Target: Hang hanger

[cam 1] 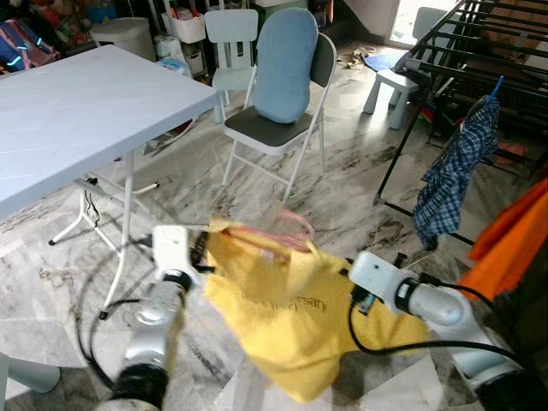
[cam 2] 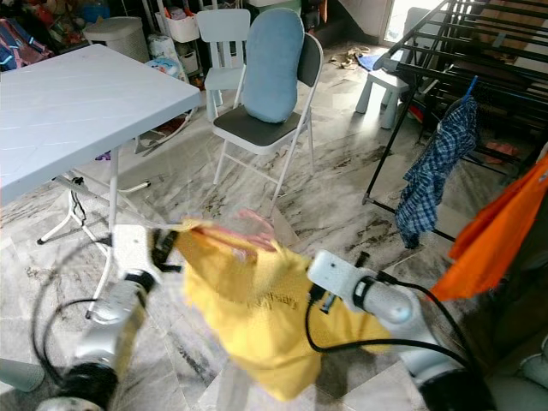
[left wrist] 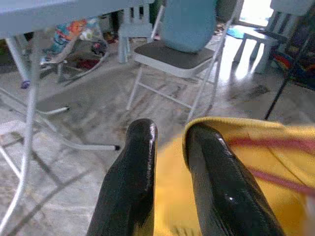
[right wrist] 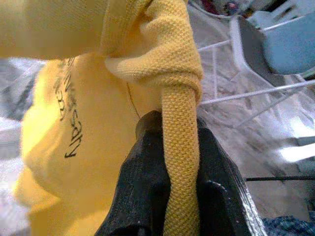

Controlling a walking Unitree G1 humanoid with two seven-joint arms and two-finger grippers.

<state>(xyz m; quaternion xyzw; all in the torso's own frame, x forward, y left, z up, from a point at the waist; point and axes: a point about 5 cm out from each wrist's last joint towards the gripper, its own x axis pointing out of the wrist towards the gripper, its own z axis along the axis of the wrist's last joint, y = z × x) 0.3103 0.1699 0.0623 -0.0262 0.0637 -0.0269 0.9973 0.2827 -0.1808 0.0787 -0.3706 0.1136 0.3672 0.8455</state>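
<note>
Left eye view: both pincers [cam 1: 205, 253] [right wrist: 170, 147] raised, right one pinching yellow shirt [cam 1: 291, 312].

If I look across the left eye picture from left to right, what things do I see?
Table → left hand → yellow shirt → plaid shirt → orange cloth.
</note>
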